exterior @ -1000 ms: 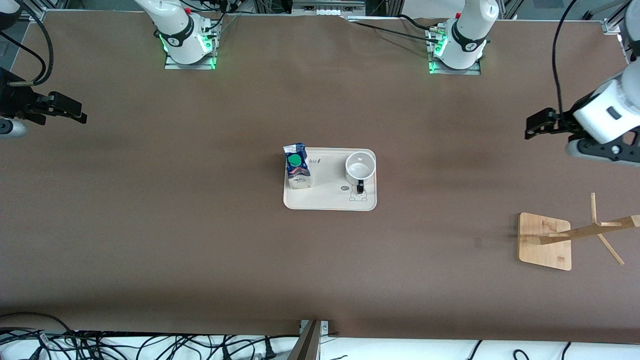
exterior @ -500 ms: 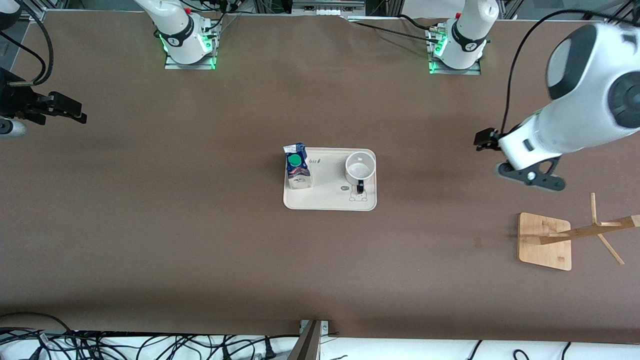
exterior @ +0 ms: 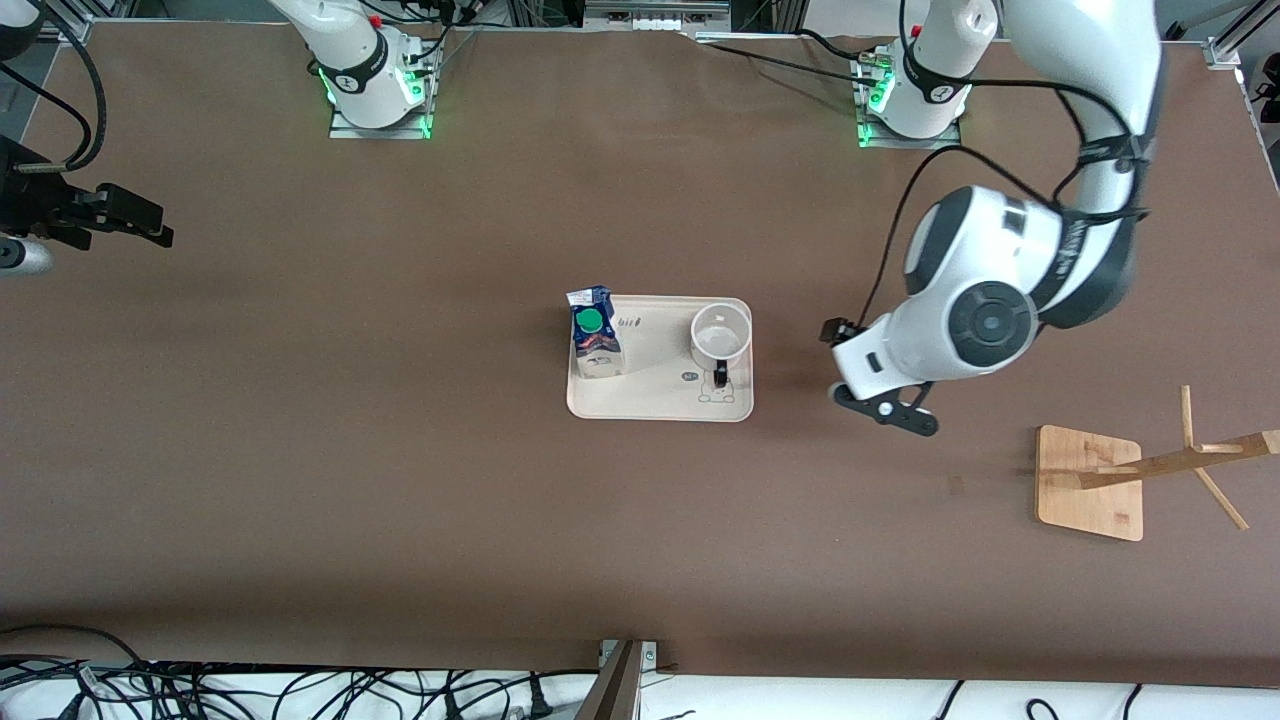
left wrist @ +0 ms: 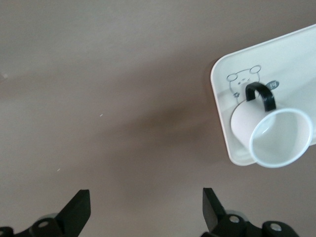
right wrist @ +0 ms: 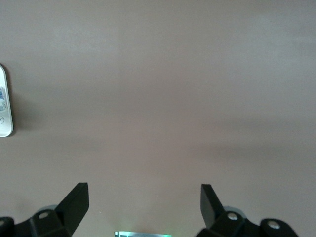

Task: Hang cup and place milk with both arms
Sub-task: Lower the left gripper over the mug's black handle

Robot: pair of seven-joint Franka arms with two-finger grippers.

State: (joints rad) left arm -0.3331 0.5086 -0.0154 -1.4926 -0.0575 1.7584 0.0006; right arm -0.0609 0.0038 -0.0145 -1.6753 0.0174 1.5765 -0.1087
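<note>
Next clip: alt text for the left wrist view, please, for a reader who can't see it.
The left gripper hangs open over bare brown table, short of a cream tray. On the tray's corner stands the white cup, upright and empty, its black handle over a printed bear outline.

A matt brown worktop (exterior: 400, 480) is seen under the left pincer (left wrist: 145, 212), whose fingers (left wrist: 79, 210) look like matt black plastic. Just beside the left pincer, the cup (left wrist: 269, 136) appears glossy white ceramic, set on a smooth cream tray (left wrist: 222, 79). Unvarnished pale wood forms the rack (exterior: 1090, 482).
</note>
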